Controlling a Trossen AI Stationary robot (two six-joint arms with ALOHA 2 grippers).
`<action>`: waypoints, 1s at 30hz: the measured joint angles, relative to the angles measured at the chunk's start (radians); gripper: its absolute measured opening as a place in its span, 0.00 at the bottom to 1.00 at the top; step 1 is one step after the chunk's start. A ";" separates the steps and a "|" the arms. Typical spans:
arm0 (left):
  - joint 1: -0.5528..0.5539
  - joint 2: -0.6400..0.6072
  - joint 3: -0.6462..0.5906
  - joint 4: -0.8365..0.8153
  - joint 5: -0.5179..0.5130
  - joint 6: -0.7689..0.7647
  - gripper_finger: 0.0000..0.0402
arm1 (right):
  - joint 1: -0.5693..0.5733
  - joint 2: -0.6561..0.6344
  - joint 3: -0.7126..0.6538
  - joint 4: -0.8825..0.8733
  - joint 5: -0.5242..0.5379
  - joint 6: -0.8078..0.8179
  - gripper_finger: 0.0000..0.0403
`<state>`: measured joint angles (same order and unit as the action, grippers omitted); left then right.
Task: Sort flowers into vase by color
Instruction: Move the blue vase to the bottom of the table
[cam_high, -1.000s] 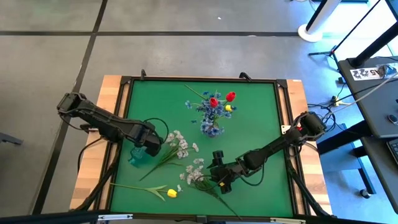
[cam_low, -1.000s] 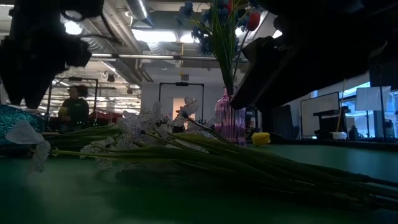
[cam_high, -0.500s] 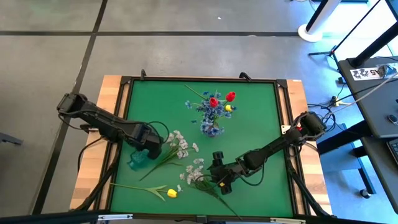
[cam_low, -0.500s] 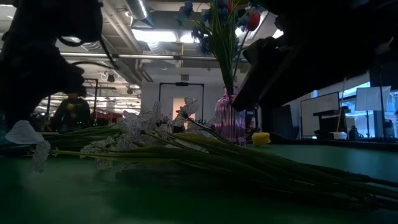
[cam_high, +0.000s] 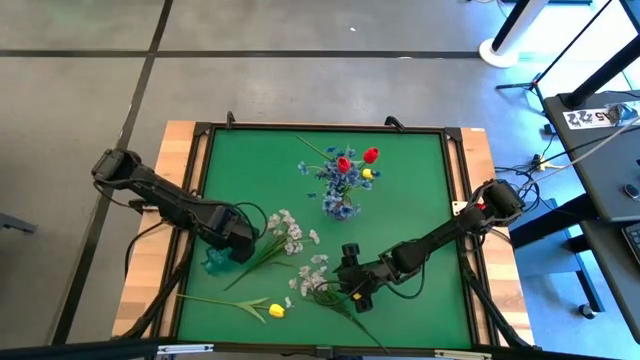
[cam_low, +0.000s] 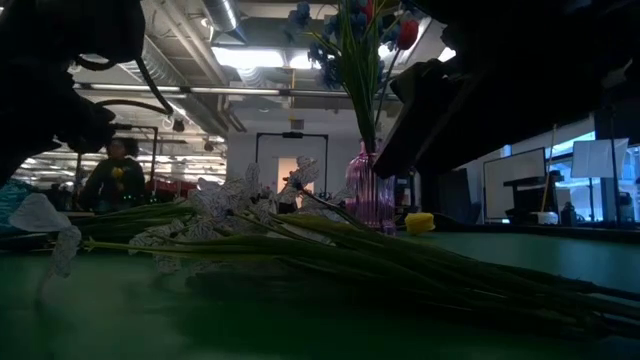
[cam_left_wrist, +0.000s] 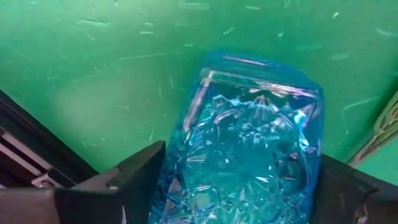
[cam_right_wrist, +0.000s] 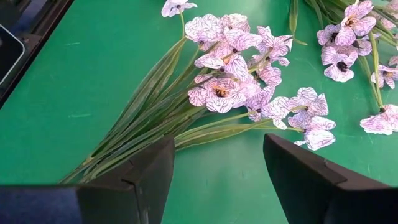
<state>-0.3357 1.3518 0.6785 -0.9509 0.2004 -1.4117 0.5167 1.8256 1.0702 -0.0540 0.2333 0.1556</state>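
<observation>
Flowers were only partly sorted, by my judgement. Nearest the front edge of the green table (cam_high: 420, 200) lay a yellow tulip (cam_high: 275, 311). Just beyond it, two white sprays (cam_high: 285, 232) still lay loose; the right gripper (cam_high: 345, 290) hovered over one, fingers spread wide and empty. The left gripper (cam_high: 232, 243) had its fingers closed around a blue glass vase (cam_left_wrist: 245, 149) with no flowers in it. Farthest back, a pink vase (cam_high: 340, 208) already held blue, red and yellow blooms, mixed together.
</observation>
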 joint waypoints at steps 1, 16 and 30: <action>0.000 0.000 0.000 0.000 0.006 0.000 0.74 | 0.000 0.000 0.000 0.000 0.004 0.001 0.61; 0.270 0.043 0.199 -0.455 0.520 0.242 0.74 | 0.000 0.000 0.000 0.000 0.028 0.084 0.61; 0.361 0.520 0.198 -0.503 0.622 0.853 0.74 | 0.000 0.000 0.000 -0.003 0.036 0.108 0.61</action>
<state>0.0258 1.8720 0.8761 -1.4538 0.8219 -0.5587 0.5167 1.8259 1.0702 -0.0574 0.2692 0.2638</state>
